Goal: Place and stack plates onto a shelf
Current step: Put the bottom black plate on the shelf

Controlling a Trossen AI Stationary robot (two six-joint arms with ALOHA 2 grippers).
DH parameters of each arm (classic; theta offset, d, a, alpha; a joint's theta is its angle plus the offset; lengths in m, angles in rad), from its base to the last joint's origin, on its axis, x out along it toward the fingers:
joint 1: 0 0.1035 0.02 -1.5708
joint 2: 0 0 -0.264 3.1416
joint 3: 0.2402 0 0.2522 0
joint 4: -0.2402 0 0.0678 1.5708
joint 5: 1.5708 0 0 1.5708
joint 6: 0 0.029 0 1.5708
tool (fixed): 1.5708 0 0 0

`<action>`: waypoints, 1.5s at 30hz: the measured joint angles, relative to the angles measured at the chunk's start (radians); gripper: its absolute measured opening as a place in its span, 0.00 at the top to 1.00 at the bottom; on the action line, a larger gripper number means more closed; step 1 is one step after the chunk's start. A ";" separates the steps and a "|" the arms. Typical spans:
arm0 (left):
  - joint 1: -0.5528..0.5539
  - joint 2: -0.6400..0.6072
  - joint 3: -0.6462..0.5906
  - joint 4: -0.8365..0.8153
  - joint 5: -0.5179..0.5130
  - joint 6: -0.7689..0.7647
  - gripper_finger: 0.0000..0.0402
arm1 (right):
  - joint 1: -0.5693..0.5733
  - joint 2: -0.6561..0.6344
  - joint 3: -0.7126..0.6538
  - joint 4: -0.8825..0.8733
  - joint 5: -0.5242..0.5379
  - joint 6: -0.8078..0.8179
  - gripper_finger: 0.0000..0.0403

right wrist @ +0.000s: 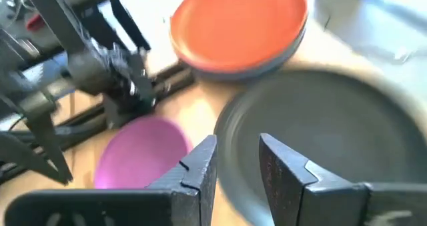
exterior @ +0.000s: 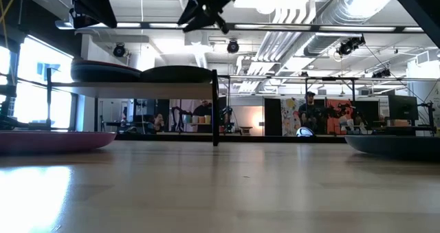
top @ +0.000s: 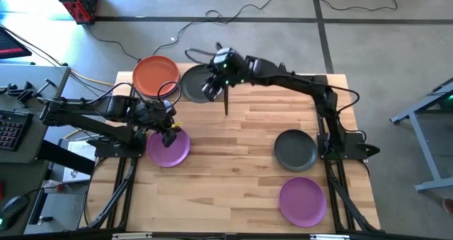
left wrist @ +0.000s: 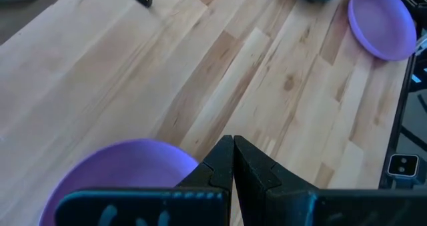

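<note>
No writing readable; left gripper [left wrist: 233,161] fingers closed, right gripper [right wrist: 237,161] fingers parted, empty.

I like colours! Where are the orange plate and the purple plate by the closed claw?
orange plate [top: 156,73]: high view, its middle.
purple plate [top: 167,149]: high view, bare surface.
left gripper [left wrist: 233,161]: left wrist view, between fingertips.

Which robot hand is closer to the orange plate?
Left. The left gripper sits just beside the orange plate, over a purple plate; the right gripper hovers farther, over a grey plate.
</note>
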 joint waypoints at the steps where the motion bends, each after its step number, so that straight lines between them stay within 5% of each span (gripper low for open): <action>1: 0.000 0.000 0.000 0.001 0.000 0.000 1.00 | -0.004 0.002 0.033 -0.008 0.011 -0.027 0.77; 12: 0.004 0.000 0.000 0.005 -0.007 0.000 1.00 | -0.093 0.035 0.121 -0.123 -0.005 -0.076 0.77; 45: 0.004 0.000 0.000 0.011 -0.013 -0.035 1.00 | -0.043 0.219 0.118 -0.275 -0.029 -0.052 0.77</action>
